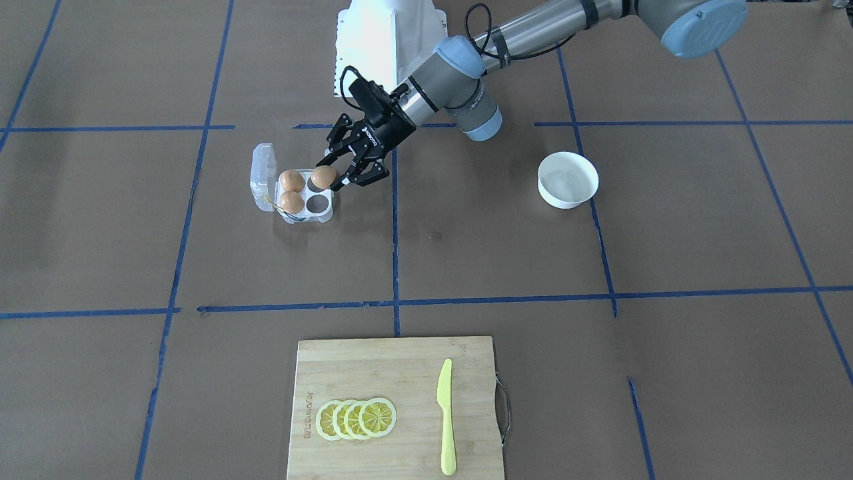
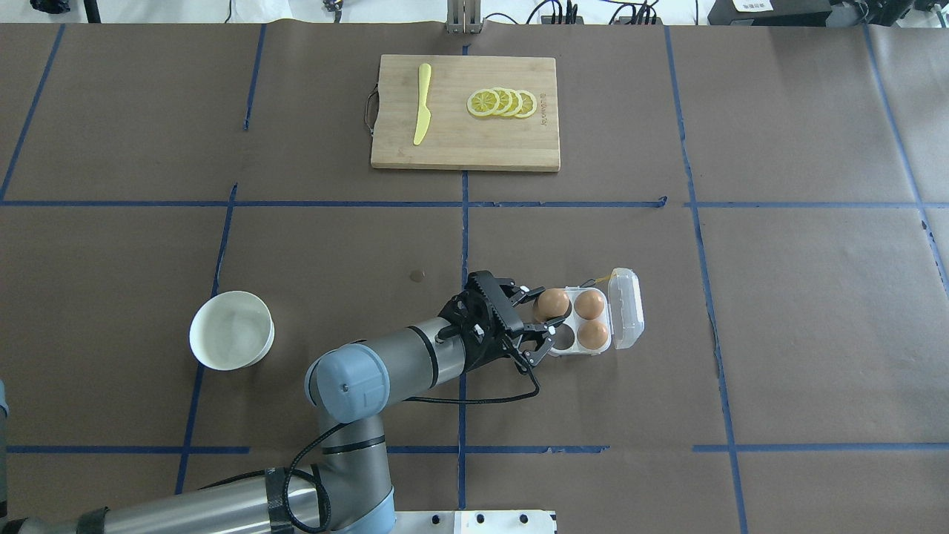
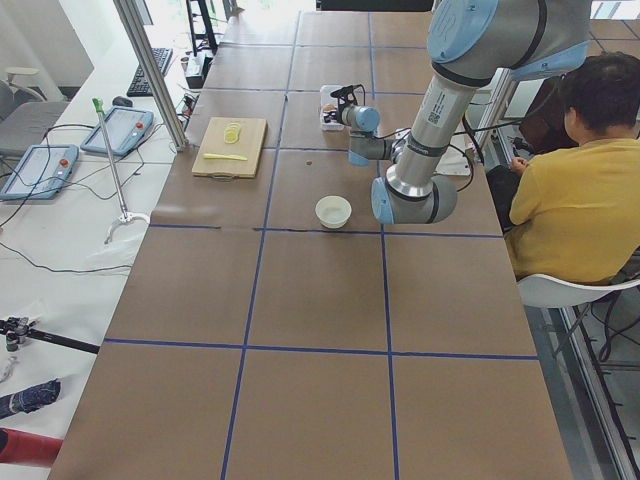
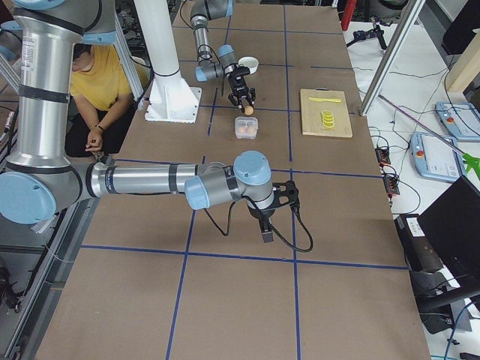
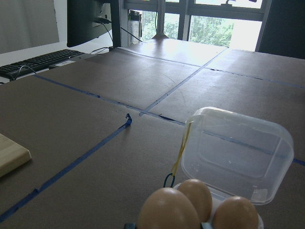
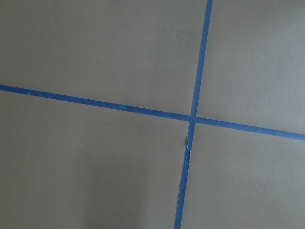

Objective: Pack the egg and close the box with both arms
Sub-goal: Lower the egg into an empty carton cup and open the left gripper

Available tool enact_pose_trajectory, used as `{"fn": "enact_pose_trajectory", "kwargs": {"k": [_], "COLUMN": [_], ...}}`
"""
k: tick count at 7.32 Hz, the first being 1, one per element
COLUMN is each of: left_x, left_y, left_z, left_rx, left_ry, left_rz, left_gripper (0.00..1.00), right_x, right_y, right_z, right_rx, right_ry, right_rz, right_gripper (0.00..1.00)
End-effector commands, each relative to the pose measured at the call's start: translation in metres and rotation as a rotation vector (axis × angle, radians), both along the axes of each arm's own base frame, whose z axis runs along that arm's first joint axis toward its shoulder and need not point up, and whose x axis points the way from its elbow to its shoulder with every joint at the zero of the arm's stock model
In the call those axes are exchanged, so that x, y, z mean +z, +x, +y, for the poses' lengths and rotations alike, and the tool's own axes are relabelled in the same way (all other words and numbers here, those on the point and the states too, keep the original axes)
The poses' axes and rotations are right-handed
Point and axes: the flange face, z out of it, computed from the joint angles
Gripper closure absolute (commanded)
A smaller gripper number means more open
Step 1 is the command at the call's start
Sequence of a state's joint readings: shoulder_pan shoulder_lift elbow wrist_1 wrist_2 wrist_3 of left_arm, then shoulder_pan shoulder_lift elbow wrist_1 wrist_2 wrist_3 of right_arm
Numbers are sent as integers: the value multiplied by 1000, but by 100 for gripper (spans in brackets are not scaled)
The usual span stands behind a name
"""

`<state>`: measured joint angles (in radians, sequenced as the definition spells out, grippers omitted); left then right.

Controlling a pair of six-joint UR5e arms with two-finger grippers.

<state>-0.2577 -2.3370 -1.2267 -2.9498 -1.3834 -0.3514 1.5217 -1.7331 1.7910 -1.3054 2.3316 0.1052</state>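
- MID-PACK AT THE EGG BOX: my black two-fingered left pincer (image 1: 336, 175) is clamped on a small smooth brown-orange egg (image 1: 322, 177). I hold it raised over the left row of the small clear plastic four-cell box (image 1: 324, 213).
- Two matching brown eggs (image 1: 291, 181) sit in the row by the hinge. The clear hinged lid (image 1: 264, 175) stands open to the right of the box.
- Both vacant cells (image 1: 318, 202) lie on the left side of the box. I cannot tell which one the egg is lined up with.
- My right pincer (image 4: 267, 229) hangs well above the brown paper-covered surface (image 4: 225, 285), well apart from the box. It is spread.
- What could go wrong, as I judge it:
  - Letting go from this height could crack the shell, or bounce the egg out onto the surface.
  - Coming down off-centre could land the egg on the ridge between cells, where it would tip or roll.
  - Nothing steadies the light box, so a finger brushing its wall could push it or jolt the seated eggs.
  - Squeezing harder to be safe could break the shell itself.
  - Closing the lid needs my far-off right arm, and a push from one side alone could skid the box.
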Motion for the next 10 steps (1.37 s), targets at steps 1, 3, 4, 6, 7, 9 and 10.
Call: {"fn": "enact_pose_trajectory", "kwargs": {"k": [1, 3, 4, 6, 7, 9, 10], "left_x": [-12, -14, -15, -15, -14, -14, -15], "left_y": [14, 18, 20, 21, 21, 21, 20], "left_z": [2, 6, 10, 11, 11, 12, 12], "left_rx": [6, 14, 22, 25, 27, 29, 31], "left_ry": [0, 0, 0, -1, -2, -1, 0], "left_rz": [0, 0, 0, -3, -6, -6, -3], "left_gripper": [87, 78, 68, 45, 37, 34, 33], "right_x": [0, 1, 1, 0, 0, 0, 1], "right_y": [0, 0, 0, 0, 0, 0, 0], "right_z": [-1, 0, 0, -1, -1, -1, 0], "right_rx": [0, 0, 0, 0, 0, 0, 0], "right_ry": [0, -2, -2, 0, 0, 0, -2], "right_rz": [0, 0, 0, 0, 0, 0, 0], "right_gripper": [0, 0, 0, 0, 0, 0, 0]}}
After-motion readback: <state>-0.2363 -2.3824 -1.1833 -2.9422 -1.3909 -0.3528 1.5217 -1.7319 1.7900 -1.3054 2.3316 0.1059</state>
